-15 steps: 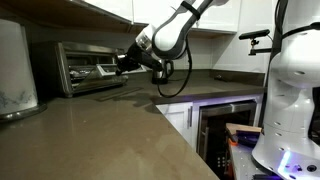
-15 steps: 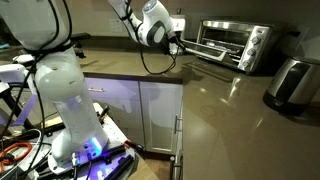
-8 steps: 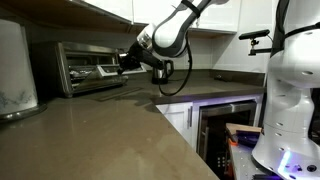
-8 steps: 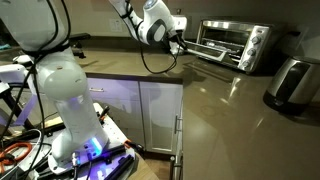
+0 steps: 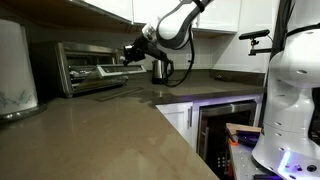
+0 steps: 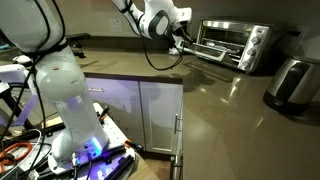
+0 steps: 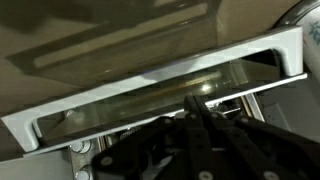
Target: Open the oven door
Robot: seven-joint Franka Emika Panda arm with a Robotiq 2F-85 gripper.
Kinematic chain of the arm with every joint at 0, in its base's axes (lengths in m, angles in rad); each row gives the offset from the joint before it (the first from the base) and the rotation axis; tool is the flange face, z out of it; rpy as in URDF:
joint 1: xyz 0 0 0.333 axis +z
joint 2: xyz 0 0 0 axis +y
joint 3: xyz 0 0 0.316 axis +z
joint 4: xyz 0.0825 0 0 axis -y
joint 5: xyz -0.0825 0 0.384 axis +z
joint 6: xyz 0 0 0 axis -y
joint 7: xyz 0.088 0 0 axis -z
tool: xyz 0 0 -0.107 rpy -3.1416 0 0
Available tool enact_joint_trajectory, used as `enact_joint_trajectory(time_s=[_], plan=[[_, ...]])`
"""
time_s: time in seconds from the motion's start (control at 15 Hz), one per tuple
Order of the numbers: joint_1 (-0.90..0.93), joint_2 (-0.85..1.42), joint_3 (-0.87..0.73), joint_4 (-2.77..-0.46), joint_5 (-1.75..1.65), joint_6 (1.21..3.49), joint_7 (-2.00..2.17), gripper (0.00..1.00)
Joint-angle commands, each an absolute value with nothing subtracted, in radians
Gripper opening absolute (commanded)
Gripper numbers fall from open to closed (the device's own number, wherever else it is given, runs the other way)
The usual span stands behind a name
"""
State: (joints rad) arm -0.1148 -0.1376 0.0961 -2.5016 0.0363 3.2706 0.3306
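Observation:
The small stainless toaster oven (image 5: 90, 65) stands at the back of the counter and shows in both exterior views (image 6: 235, 42). Its oven door (image 6: 210, 56) looks folded down, sticking out in front of the oven. In the wrist view the glass pane in its silver frame (image 7: 150, 85) lies right below the camera. My gripper (image 5: 128, 50) hovers just above the door's outer edge, also seen in an exterior view (image 6: 184, 38). Its dark fingers (image 7: 196, 105) are pressed together and hold nothing.
A brown countertop (image 5: 110, 135) runs around the corner. A dark kettle (image 5: 160, 70) stands behind the arm. A metal toaster (image 6: 292, 82) sits beside the oven. A lit under-counter appliance (image 5: 225, 125) and the white robot base (image 6: 65, 100) stand below the countertop.
My gripper and wrist have risen a little above the door's edge. The oven door and the oven look unchanged.

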Motion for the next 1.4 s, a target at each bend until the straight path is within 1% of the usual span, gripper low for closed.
enact_joint_trajectory(time_s=[0.0,0.4,0.47,0.53,0.6,0.8,1.33], plan=[[-0.167,-0.134,0.137,-2.493,0.006,3.314,0.315,0.00],[-0.170,-0.041,0.149,-2.458,0.016,3.435,0.297,0.00],[-0.090,-0.023,0.085,-2.452,0.060,3.446,0.261,0.00],[-0.081,-0.009,0.082,-2.446,0.065,3.443,0.262,0.00],[-0.117,0.005,0.114,-2.442,0.022,3.448,0.306,0.00],[-0.106,0.030,0.112,-2.433,0.013,3.442,0.324,0.00],[-0.094,0.015,0.117,-2.445,-0.016,3.387,0.398,0.00]])
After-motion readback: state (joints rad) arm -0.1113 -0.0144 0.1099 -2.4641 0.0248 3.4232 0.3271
